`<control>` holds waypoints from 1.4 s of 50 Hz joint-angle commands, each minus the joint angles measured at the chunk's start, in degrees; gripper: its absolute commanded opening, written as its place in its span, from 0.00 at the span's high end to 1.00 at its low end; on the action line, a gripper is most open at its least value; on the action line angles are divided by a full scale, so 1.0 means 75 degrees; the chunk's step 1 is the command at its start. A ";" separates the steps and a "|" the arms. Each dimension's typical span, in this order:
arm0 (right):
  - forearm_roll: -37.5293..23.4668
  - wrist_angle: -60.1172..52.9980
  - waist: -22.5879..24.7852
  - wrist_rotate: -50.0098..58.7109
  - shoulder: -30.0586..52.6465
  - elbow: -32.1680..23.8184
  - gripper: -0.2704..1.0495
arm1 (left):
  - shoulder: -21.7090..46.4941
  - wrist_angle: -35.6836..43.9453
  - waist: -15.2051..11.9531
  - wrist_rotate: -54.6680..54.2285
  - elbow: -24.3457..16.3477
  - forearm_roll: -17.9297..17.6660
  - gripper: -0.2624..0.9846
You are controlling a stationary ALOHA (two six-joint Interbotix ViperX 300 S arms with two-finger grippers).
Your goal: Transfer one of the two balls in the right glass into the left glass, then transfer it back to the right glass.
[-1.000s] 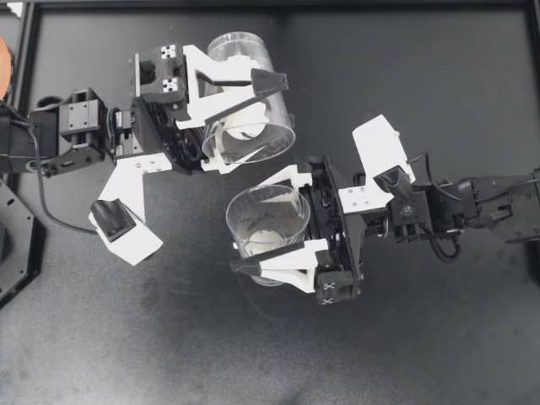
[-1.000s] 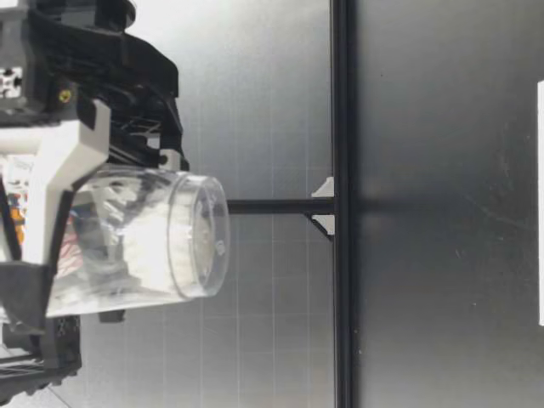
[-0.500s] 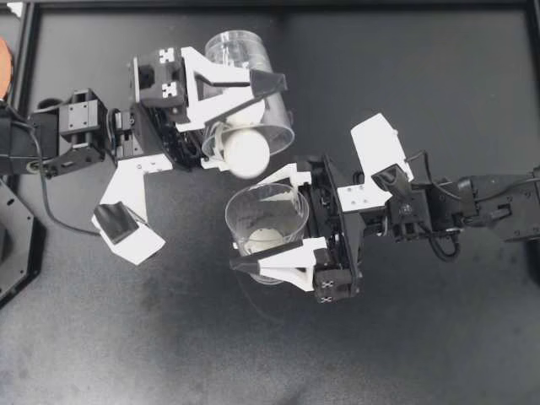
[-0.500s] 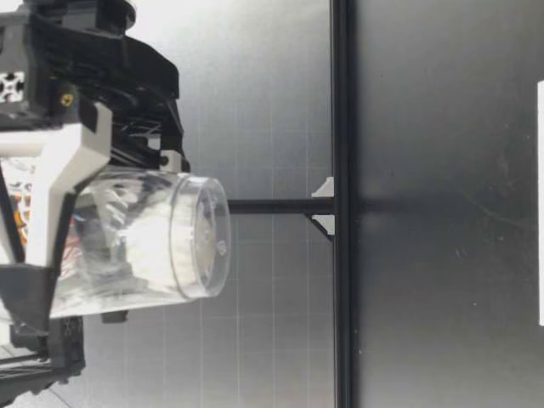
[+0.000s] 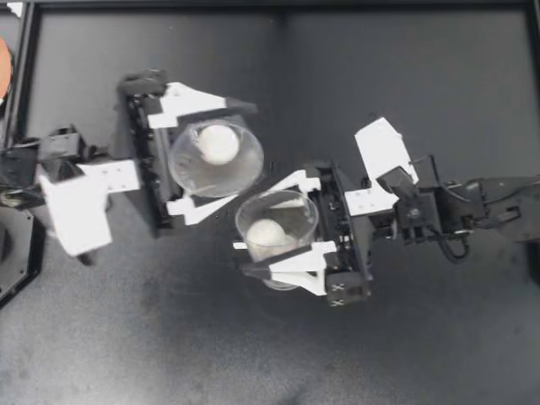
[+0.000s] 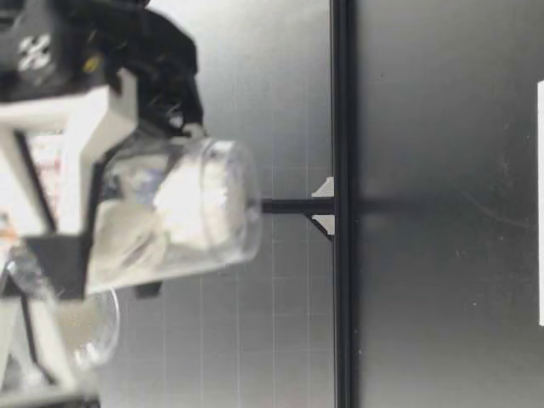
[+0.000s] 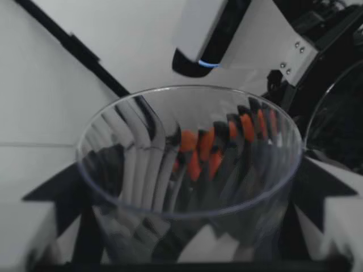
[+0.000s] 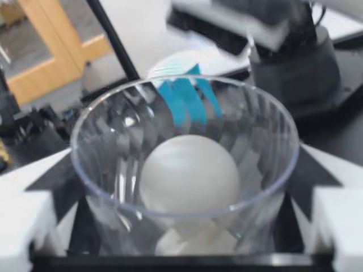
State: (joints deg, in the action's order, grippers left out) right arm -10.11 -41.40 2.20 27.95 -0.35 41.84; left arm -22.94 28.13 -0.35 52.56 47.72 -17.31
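Note:
In the top view my left gripper (image 5: 226,157) is shut on the left glass (image 5: 187,169), a clear tumbler seen mouth up, with a white ball (image 5: 218,143) inside its outline. Just beside it my right gripper (image 5: 253,229) is shut on the right glass (image 5: 295,218), which holds two white balls (image 5: 268,234). The two rims nearly touch. The right wrist view shows one ball (image 8: 188,173) on top of the other in the right glass (image 8: 113,130) between the fingers. In the left wrist view the left glass (image 7: 113,147) sits between the fingers; no ball is clear there. Both glasses hang above the table in the low view, the right glass (image 6: 183,217) slightly tilted.
The dark table (image 5: 405,76) lies around both arms, bounded by a black frame rail (image 5: 25,67) at the left. An orange object (image 5: 3,63) sits past that rail. In the low view a black bar (image 6: 342,102) marks the table's far edge.
My left gripper has turned its glass from tipped toward the right glass back to mouth up. The ball that stood at its rim now lies in the right glass. The right glass shifted slightly.

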 commanded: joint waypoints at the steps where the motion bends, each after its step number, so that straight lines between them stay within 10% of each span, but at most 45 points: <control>1: -0.0035 0.0012 0.0035 -0.0047 -0.0469 0.0176 0.26 | -0.0586 0.0012 0.0023 -0.0457 0.0270 0.0012 0.16; 31: 0.0656 0.1090 -0.0199 -0.2742 -0.3164 0.2133 0.26 | -0.2426 -0.0352 0.0832 -0.5227 0.2625 0.0164 0.16; 70: 0.1254 0.1020 -0.0246 -0.3762 -0.4031 0.2812 0.26 | -0.2449 0.0316 0.0855 -0.5344 0.3023 0.0223 0.16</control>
State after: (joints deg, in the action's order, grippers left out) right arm -0.79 -33.13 0.70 -0.18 -29.97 63.54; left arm -41.13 30.15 5.89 12.39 70.93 -15.82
